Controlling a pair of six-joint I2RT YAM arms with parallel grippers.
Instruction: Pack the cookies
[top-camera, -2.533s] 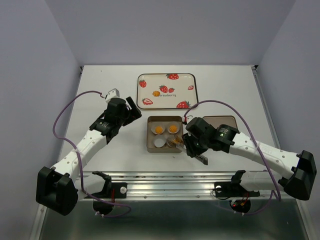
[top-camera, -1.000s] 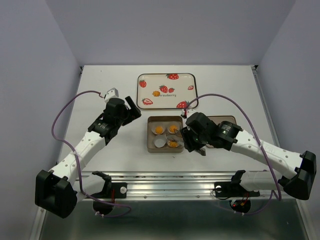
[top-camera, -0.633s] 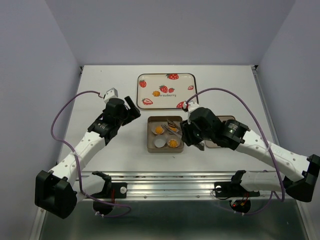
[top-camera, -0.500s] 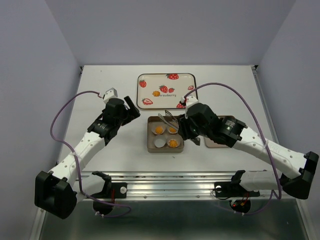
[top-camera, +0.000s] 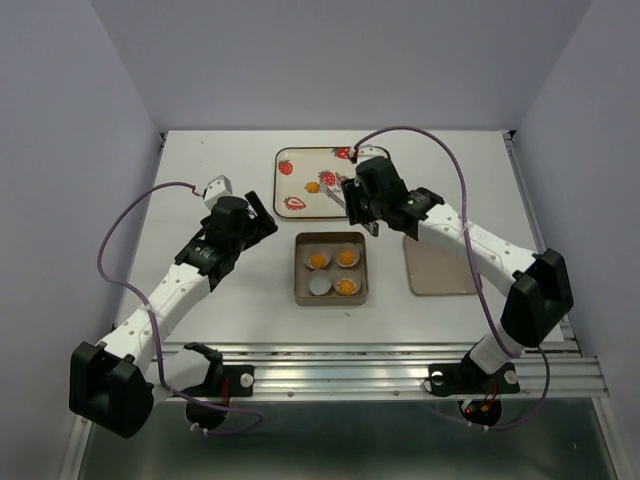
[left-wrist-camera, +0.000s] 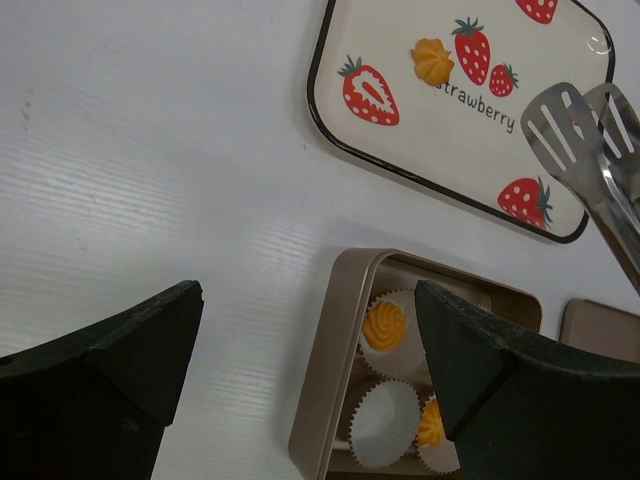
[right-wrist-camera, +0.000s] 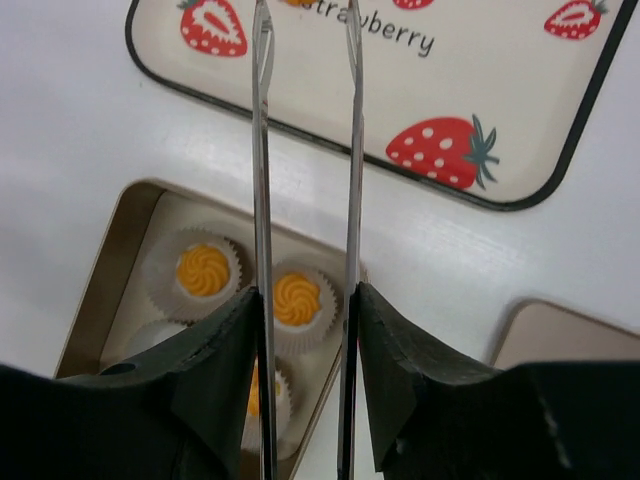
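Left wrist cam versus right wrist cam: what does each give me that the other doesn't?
Left wrist only: the slotted tips of the tongs, and the whole loose cookie on the tray.
Right wrist only: the right gripper clamped on the tongs' arms, seen close up.
Both: the tin with packed cookies, the strawberry prints, and a corner of the lid.

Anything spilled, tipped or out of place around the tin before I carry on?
Nothing stands out. The tin sits square, three cookies rest upright in it, and the near-left paper cup is simply empty. The fourth cookie lies alone on the strawberry tray, with the tongs in the right gripper over the tray.
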